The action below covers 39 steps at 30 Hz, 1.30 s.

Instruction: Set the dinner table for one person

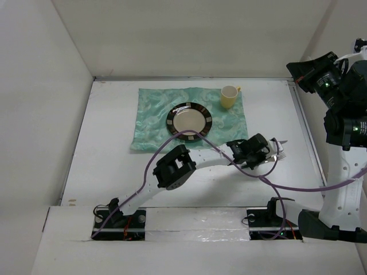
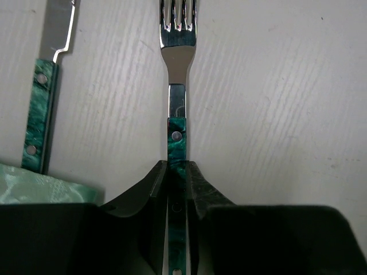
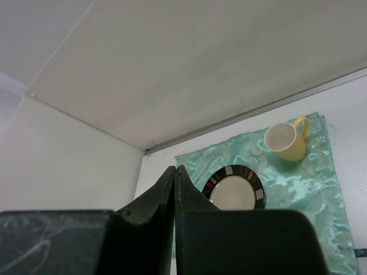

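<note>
left gripper (image 2: 177,172) pinched fork (image 2: 178,57) by its handle, tines ahead | dinner table (image 2: 275,114) lay directly beneath, fork flat on it | knife (image 2: 41,109) lay just left | right gripper (image 3: 175,175) was pressed together, empty | judged best: lift straight up, level

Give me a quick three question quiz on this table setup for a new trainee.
1. True or false: the mug stands on the green cloth, apart from the plate.
2. The left gripper is shut on: A the mug, B the fork, C a spoon.
3. What green-handled item lies on the dinner table beside the fork?
Key: 1 true; 2 B; 3 the knife.
</note>
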Available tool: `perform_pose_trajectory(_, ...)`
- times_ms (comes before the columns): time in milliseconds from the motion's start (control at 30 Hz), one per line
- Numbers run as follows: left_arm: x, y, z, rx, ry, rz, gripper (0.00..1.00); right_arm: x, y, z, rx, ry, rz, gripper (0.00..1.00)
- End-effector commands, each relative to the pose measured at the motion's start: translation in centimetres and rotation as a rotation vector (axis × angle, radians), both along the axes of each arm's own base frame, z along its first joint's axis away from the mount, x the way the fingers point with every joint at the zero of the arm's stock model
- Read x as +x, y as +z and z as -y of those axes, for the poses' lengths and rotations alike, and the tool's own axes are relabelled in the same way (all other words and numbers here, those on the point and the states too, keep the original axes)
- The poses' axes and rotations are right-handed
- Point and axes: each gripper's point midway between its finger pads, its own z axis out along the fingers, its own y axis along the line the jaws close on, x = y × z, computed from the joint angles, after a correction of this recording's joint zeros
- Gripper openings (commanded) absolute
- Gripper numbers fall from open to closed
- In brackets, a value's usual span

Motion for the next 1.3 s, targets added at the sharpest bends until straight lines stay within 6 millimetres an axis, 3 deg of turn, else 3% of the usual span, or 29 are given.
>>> perform_pose_trajectory(0,-2.7,4.2,-1.3,-0.005,-0.017,-0.068,0.00,-0.6,3.5,0.4,0.000,-0.022,0.120,0.07)
perform_pose_trajectory(33,-2.9,8.2,-1.0,-0.075,-0.022,-0.056,0.00,-0.5,3.9,0.7,0.009,-0.032,0.130,0.07)
perform_pose_trajectory(100,-3.2,12.8,-0.9,-0.158,-0.014,-0.058,0.00,-0.3,5.9,0.4,0.027,-0.014,0.188,0.08)
perform_pose_trajectory(133,-3.4,17.1,-1.3,-0.232,-0.014,-0.042,0.00,-0.2,6.6,0.4,0.033,-0.009,0.204,0.08)
perform_pose_trajectory(167,-3.1,19.1,-1.9,-0.265,-0.002,-0.036,0.00,-0.6,8.2,0.2,0.036,-0.002,0.247,0.09)
perform_pose_trajectory(200,-2.3,20.8,-2.7,-0.296,0.042,-0.039,0.00,0.0,8.4,0.2,0.038,0.006,0.248,0.11)
perform_pose_trajectory(233,-1.9,24.7,-3.9,-0.367,0.064,-0.018,0.00,0.1,8.9,0.4,0.038,0.000,0.261,0.11)
perform_pose_trajectory(267,-1.4,25.1,-5.1,-0.371,0.096,-0.022,0.00,-0.1,9.5,0.3,0.037,0.008,0.282,0.13)
perform_pose_trajectory(300,1.0,25.8,-7.0,-0.384,0.172,-0.009,0.00,-0.2,10.0,0.1,0.034,0.016,0.295,0.15)
perform_pose_trajectory(333,3.4,27.1,-11.6,-0.414,0.331,-0.020,0.00,-0.1,10.2,0.0,0.028,0.027,0.316,0.19)
perform_pose_trajectory(367,5.2,27.1,-12.6,-0.415,0.368,-0.012,0.00,0.2,9.8,-0.2,0.028,0.038,0.303,0.19)
perform_pose_trajectory(400,6.1,29.8,-15.7,-0.480,0.439,0.007,0.00,0.3,9.5,-0.5,0.027,0.060,0.303,0.21)
perform_pose_trajectory(433,7.2,26.6,-18.4,-0.444,0.542,-0.055,0.00,0.6,9.4,-0.8,0.024,0.082,0.307,0.22)
perform_pose_trajectory(467,11.6,25.8,-25.5,-0.470,0.757,-0.073,0.00,1.7,7.6,-1.6,0.023,0.144,0.258,0.26)
perform_pose_trajectory(500,11.1,27.5,-26.0,-0.505,0.752,-0.058,0.00,1.6,7.5,-2.0,0.024,0.156,0.258,0.26)
perform_pose_trajectory(533,11.8,24.5,-28.9,-0.474,0.850,-0.117,0.00,2.3,6.5,-2.4,0.018,0.177,0.233,0.27)
perform_pose_trajectory(567,12.5,23.3,-31.5,-0.459,0.919,-0.143,0.00,2.8,5.6,-2.8,0.014,0.189,0.212,0.27)
perform_pose_trajectory(600,14.2,23.4,-36.0,-0.484,1.021,-0.139,0.00,3.7,3.6,-3.1,0.015,0.191,0.168,0.26)
perform_pose_trajectory(633,14.2,20.5,-38.1,-0.442,1.077,-0.179,0.00,3.8,2.8,-3.9,0.005,0.206,0.158,0.18)
perform_pose_trajectory(667,14.4,19.6,-39.6,-0.436,1.106,-0.194,0.00,4.1,1.8,-4.0,-0.003,0.199,0.141,0.00)
perform_pose_trajectory(700,14.5,18.9,-40.9,-0.433,1.127,-0.207,0.00,4.5,0.7,-4.3,-0.007,0.204,0.115,0.00)
perform_pose_trajectory(733,14.9,17.0,-43.2,-0.406,1.181,-0.230,0.00,5.0,-1.3,-4.6,-0.013,0.212,0.070,0.00)
perform_pose_trajectory(833,15.3,13.6,-44.8,-0.342,1.217,-0.258,0.00,5.4,-5.1,-6.5,-0.029,0.255,-0.008,0.00)
perform_pose_trajectory(1000,16.4,8.9,-44.7,-0.241,1.231,-0.306,0.00,5.2,-9.5,-8.7,-0.067,0.296,-0.105,0.00)
perform_pose_trajectory(1167,18.2,6.8,-45.5,-0.200,1.276,-0.307,0.00,4.8,-13.5,-8.5,-0.121,0.276,-0.184,0.00)
perform_pose_trajectory(1200,18.4,5.8,-45.5,-0.179,1.282,-0.317,0.00,4.8,-15.5,-8.2,-0.130,0.264,-0.231,0.00)
perform_pose_trajectory(1267,19.0,5.1,-45.7,-0.164,1.302,-0.314,0.00,4.5,-17.2,-7.6,-0.148,0.234,-0.262,0.00)
